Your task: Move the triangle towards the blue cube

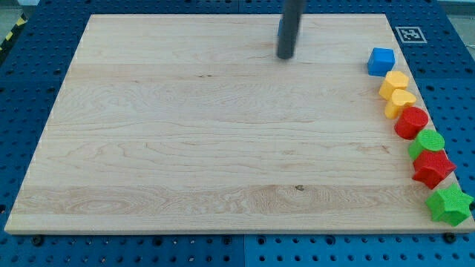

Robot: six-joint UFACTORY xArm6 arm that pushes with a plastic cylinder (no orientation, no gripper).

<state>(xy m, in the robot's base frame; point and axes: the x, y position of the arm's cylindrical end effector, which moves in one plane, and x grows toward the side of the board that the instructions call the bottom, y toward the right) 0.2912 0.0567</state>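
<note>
My tip [286, 56] rests on the wooden board [185, 148] near the view's top, a little right of centre. The blue cube [381, 61] sits near the board's right edge, well to the right of my tip and about level with it. I can partly make out a blue block just behind my tip, too hidden by it for me to tell its shape, and I cannot make out any block in the view as triangle-shaped. My tip touches no block.
Below the blue cube a line of blocks runs down the board's right edge: a yellow hexagon [395, 82], a yellow heart [401, 102], a red cylinder [411, 122], a green cylinder [427, 143], a red star [433, 168] and a green star [449, 205]. A black-and-white marker [407, 34] is at the top right corner.
</note>
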